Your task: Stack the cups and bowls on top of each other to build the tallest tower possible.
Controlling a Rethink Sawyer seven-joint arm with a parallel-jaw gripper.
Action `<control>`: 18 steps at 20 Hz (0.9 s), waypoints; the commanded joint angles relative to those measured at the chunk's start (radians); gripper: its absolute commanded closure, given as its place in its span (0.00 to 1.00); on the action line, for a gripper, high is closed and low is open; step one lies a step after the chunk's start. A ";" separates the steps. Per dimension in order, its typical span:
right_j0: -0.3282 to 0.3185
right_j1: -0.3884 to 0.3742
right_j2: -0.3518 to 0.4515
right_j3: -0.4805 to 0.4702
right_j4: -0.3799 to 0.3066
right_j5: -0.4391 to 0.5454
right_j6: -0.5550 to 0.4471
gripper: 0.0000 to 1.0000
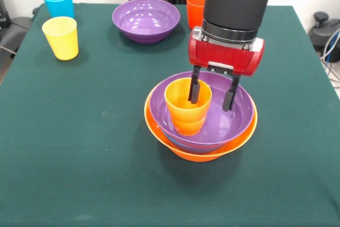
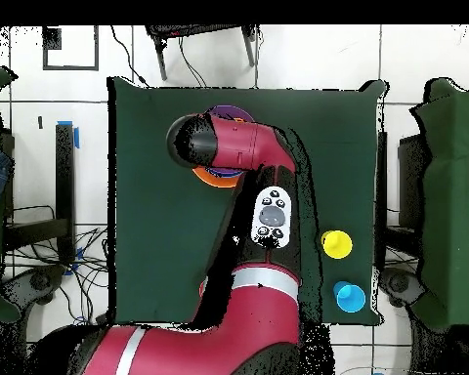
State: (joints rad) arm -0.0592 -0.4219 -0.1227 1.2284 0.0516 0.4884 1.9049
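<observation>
Gripper: my gripper (image 1: pixel 211 92) hangs over the tower (image 1: pixel 201 126), one finger inside the orange cup (image 1: pixel 187 104) and one outside it. The jaws stand apart around the cup's wall, and I cannot tell whether either finger touches it.
Orange cup: upright in the purple bowl (image 1: pixel 234 112), off-centre; I judge this the placing step.
Tower: large orange bowl (image 1: pixel 212 153) as base, near the middle of the table (image 1: pixel 79 147), with the purple bowl nested in it. A blue rim peeks between them.
Still loose: yellow cup (image 1: pixel 61 36) and light blue cup (image 1: pixel 58 1) by one far corner. A second purple bowl (image 1: pixel 145 19) and a red-orange cup (image 1: pixel 195 9) sit at the far edge.
Surface: dark green cloth.
Room: pale tiled floor (image 2: pixel 405 59) with trailing cables (image 2: pixel 67 264).
</observation>
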 commanded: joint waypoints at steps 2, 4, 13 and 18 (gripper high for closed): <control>-0.031 0.045 0.090 0.051 -0.053 -0.022 0.019 1.00; -0.035 0.044 0.095 0.054 -0.050 -0.030 0.023 1.00; -0.027 0.047 0.082 0.042 -0.055 -0.009 0.024 1.00; -0.023 0.048 0.083 0.040 -0.051 -0.005 0.028 1.00</control>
State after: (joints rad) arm -0.0762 -0.4218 -0.1227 1.2286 0.0516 0.4880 1.9049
